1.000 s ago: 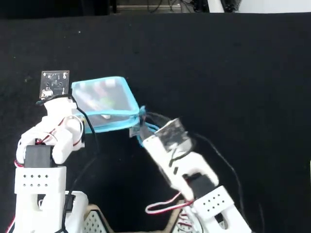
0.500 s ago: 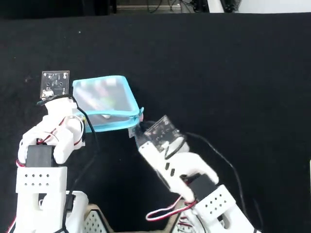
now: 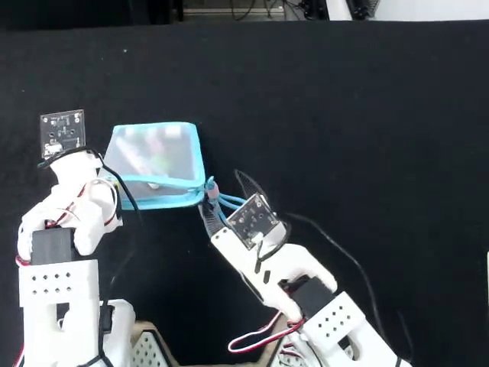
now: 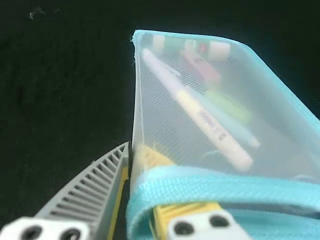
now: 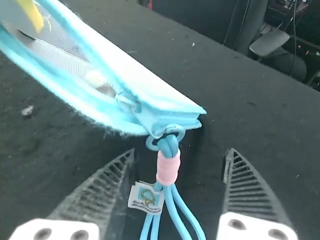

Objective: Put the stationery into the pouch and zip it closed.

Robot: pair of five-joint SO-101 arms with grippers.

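Left claw [image 3: 114,189] clamped tight, right claw [image 5: 181,154] spread wide, both arms extended forward.

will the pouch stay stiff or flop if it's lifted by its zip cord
Probably floppy: the pouch is thin mesh, draped over the pens. Likely light, so tugging the zip cord may drag it along.

Black table [image 3: 359,107], blue pouch [image 3: 157,162] (mesh) atop
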